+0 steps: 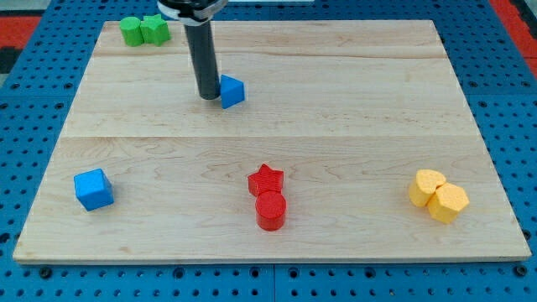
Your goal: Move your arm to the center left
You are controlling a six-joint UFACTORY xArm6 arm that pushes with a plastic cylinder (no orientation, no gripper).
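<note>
**Tip not at center left yet**

My tip [208, 97] sits near the worktop's [336, 126] top, just left of a small blue block [232, 91], maybe touching. No end effector here, just a rod, nothing held. Still has to go down & left.

We've got a pale, light-wood board [336, 101] with faint grain lines running across it, sitting on a blue pegboard-style surface [33, 277] dotted with dark holes. Our rod is matte black all the way down to my tip [209, 96]. Two bright green blocks [143, 30] are the same shade; one looks star-ish. The small blue block [232, 91] and the blue cube [93, 189] match in a mid sky blue. The red star block [266, 179] and red cylinder [270, 210] share one solid red. The two yellow blocks [439, 195] are a warm golden yellow.
</note>
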